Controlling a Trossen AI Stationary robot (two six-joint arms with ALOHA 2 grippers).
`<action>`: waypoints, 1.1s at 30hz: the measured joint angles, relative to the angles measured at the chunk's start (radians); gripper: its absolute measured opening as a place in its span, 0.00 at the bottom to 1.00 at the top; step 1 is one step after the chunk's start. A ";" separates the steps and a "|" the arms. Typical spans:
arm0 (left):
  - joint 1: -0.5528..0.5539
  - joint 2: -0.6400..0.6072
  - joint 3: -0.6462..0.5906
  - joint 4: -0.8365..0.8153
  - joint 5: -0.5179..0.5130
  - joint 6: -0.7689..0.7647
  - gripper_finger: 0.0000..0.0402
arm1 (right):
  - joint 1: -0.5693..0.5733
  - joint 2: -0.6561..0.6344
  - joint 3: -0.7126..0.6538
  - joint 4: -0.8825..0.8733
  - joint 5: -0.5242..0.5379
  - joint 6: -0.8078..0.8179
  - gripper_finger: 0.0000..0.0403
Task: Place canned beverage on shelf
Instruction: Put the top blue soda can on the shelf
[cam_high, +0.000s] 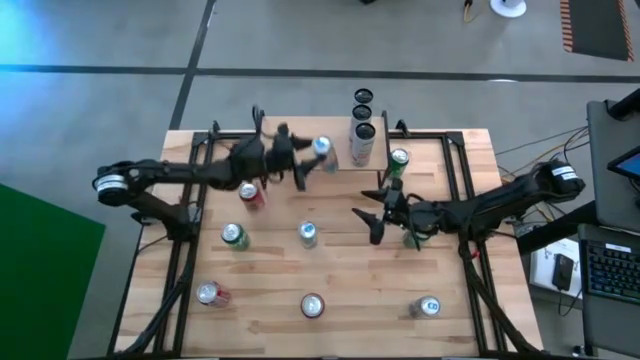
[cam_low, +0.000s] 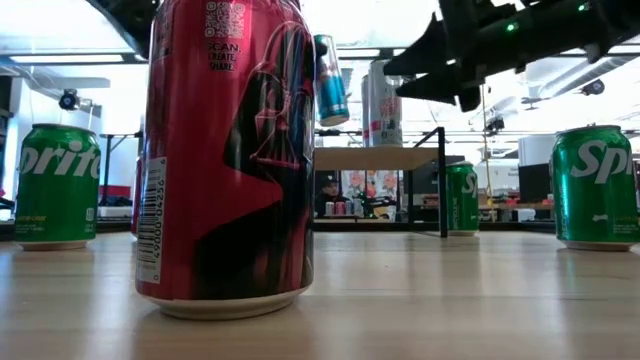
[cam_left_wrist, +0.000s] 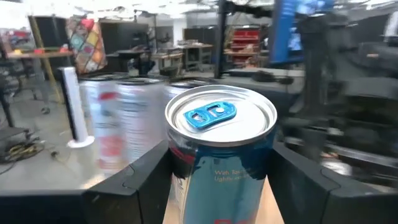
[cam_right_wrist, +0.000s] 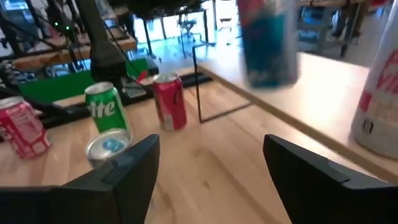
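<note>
Blue can (cam_high: 322, 149) pinched in left gripper (cam_high: 308, 160), raised just beside the shelf (cam_high: 340, 163), label half cut off in the left wrist view; shelf top partly hidden from above by three tall cans (cam_high: 361, 140) standing on it. Around the shelf on the table (cam_high: 270, 310): seven more cans, two red, all upright; right gripper (cam_high: 372, 212) nearby, fingers spread, empty.

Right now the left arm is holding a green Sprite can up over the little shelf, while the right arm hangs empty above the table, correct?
Not quite: the can held by the left gripper is blue with a silver top, not a green Sprite, as the left wrist view shows. The rest holds: it is raised by the shelf, and the right gripper hangs empty, jaws open, above the table.
</note>
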 joint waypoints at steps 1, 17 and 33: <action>0.033 0.007 0.030 -0.034 0.031 -0.003 0.54 | 0.002 -0.019 0.000 -0.035 -0.002 0.013 0.67; 0.277 0.293 0.378 -0.252 0.179 0.035 0.54 | 0.008 -0.115 -0.013 -0.267 0.103 0.097 0.58; 0.311 0.395 0.505 -0.329 0.202 0.048 0.54 | 0.008 -0.133 -0.017 -0.336 0.103 0.128 0.59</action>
